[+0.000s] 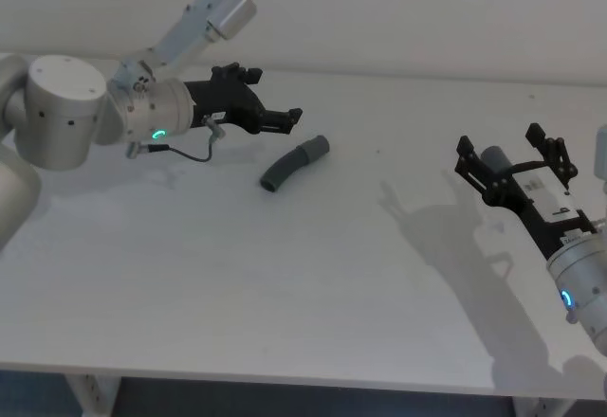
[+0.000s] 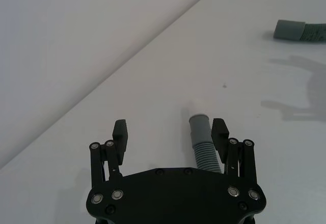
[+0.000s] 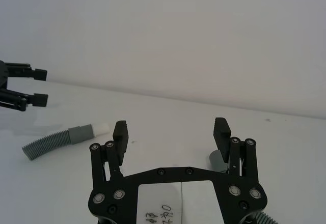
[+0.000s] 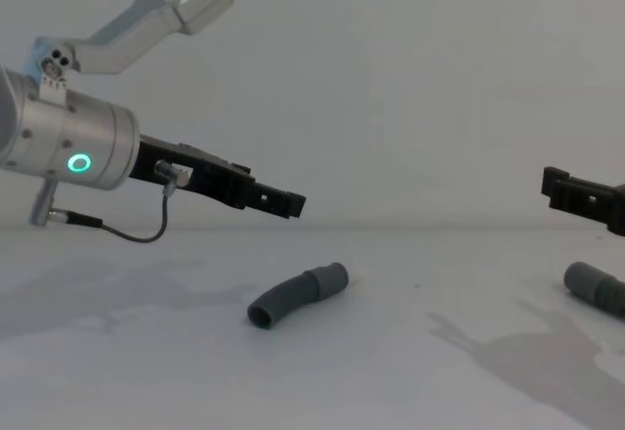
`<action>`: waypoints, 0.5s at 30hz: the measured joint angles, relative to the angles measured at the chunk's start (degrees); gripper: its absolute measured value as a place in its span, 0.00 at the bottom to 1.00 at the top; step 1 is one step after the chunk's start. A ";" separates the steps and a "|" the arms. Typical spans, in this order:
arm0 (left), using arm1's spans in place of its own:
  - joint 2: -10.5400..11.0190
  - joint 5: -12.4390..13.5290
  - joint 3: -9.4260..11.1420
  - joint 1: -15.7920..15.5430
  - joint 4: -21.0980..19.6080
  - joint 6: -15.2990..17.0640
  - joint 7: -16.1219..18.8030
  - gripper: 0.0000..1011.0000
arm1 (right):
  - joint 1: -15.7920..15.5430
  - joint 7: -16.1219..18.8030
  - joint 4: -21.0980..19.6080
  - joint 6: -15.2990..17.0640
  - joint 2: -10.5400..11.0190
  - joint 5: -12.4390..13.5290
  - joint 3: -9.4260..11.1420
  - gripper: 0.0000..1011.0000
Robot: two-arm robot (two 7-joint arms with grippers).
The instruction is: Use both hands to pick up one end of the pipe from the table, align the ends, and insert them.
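Observation:
The darker curved pipe piece [image 1: 294, 163] lies on the white table [image 1: 237, 275], just below and ahead of my open left gripper [image 1: 275, 95]. In the left wrist view its cuffed end [image 2: 200, 126] shows close beside one finger, under the open left gripper [image 2: 170, 130]. The right wrist view shows its white tip [image 3: 102, 129]. The lighter pipe piece [image 1: 493, 161] lies at the table's right side under my open right gripper [image 1: 500, 139]. In the chest view the left gripper [image 4: 283, 200] and the right gripper [image 4: 566, 188] both hover above their pieces, the darker [image 4: 293, 298] and the lighter [image 4: 596, 288].
A thin black cable [image 1: 185, 152] hangs from the left wrist over the table. A plain wall [image 4: 410, 78] stands behind the far edge. Bare table [image 1: 379, 208] stretches between the two pipe pieces and toward the front edge.

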 joint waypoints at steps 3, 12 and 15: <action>-0.63 0.48 0.33 -0.33 0.98 -0.06 0.35 0.99 | 0.00 0.00 0.00 0.00 0.00 0.00 0.00 0.99; -2.07 1.29 1.11 -1.21 3.34 1.13 0.47 0.99 | 0.00 0.00 0.00 0.00 0.00 0.00 0.00 0.99; -2.42 1.46 1.42 -1.61 4.07 1.91 0.08 0.99 | 0.00 0.00 0.00 0.00 0.00 0.00 0.00 0.99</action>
